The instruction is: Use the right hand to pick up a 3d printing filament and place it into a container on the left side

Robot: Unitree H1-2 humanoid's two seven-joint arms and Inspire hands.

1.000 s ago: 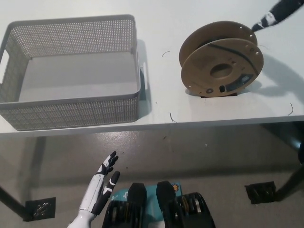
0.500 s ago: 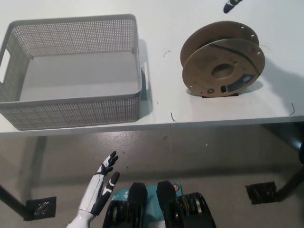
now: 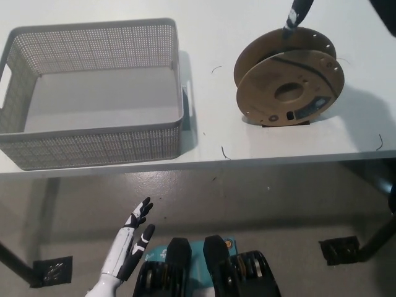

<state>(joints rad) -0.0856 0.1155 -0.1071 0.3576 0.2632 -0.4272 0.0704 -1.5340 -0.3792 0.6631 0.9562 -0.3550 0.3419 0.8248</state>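
Only a tip of the black right hand [image 3: 296,15] showed above the spool [image 3: 288,78] standing right of the basket [image 3: 93,148], its spread unclear; a firm grip around both rims looked wisest.

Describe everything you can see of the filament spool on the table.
The filament spool has two round brown flanges that look like cardboard, with a centre hole and dark filament wound between them. It stands on edge, tilted, on the white table, right of the basket. The right hand's fingertip reaches its top rim.
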